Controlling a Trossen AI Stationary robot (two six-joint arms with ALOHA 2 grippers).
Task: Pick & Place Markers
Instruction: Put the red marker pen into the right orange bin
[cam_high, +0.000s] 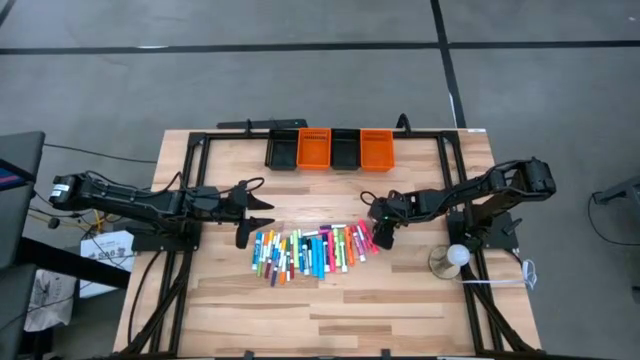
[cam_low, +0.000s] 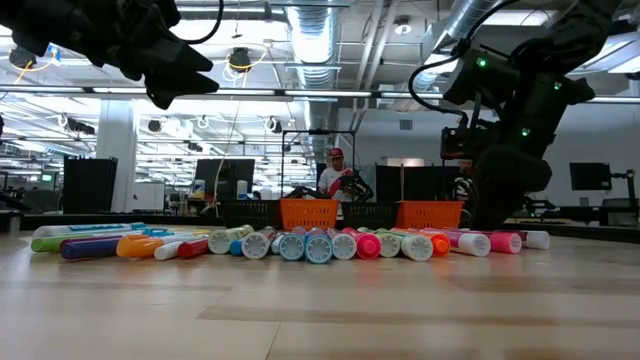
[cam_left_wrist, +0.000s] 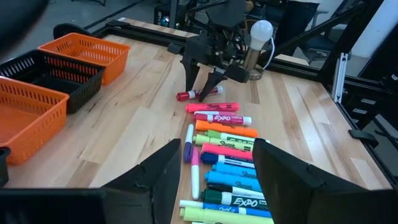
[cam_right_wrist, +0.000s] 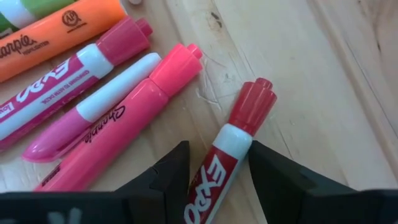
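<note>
Pale wood grain runs under everything you see. Your left gripper (cam_high: 243, 224) hovers spread just left of the markers (cam_high: 310, 252), a row of slim, glossy plastic pens across the table's (cam_high: 400, 300) middle. At the row's right end, your right gripper (cam_high: 381, 232) straddles a red marker (cam_right_wrist: 231, 149); its wrist view shows the fingers (cam_right_wrist: 166, 175) flanking the barrel, not clearly clamped.

A robotics lab or industrial workshop is indicated: a wooden table (cam_high: 330, 300) framed in black metal rails (cam_high: 190, 215) is set on a grey concrete floor (cam_high: 300, 80), exposed ducts and pipes (cam_low: 310, 40) are seen overhead, and workstations with dark monitors (cam_low: 225, 175) and a standing person (cam_low: 333, 175) are visible beyond
</note>
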